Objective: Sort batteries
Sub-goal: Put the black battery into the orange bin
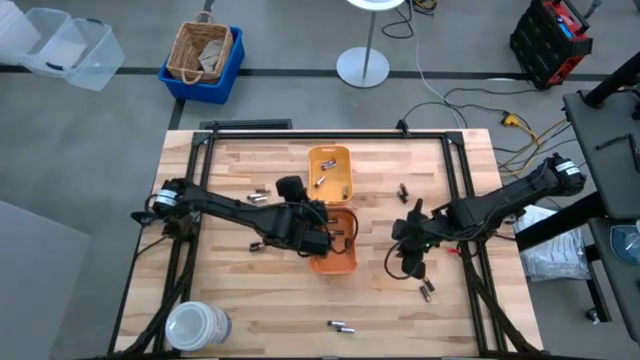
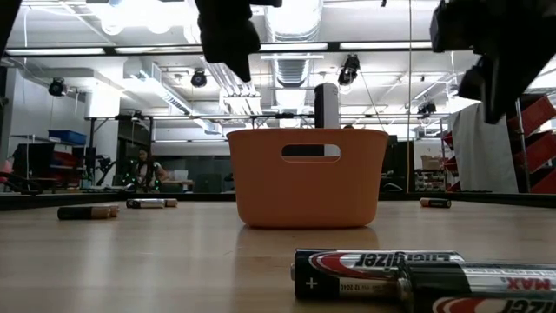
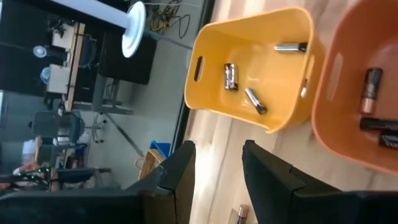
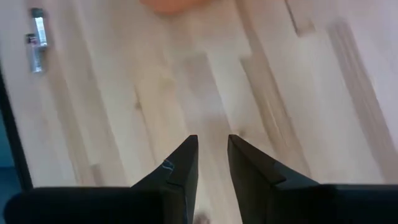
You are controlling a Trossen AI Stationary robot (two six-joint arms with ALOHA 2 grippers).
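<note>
Left wrist view shows batteries [image 3: 237, 84] inside yellow tray [image 3: 214, 37]

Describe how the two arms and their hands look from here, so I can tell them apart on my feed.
Both arms look alike: dark, near-black jointed links with black cables alongside. The left hand and right hand each end in two flat, wedge-shaped black fingers.

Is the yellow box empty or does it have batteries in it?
Not empty. The yellow tray holds a few batteries, seen lying on its floor in the left wrist view.
</note>
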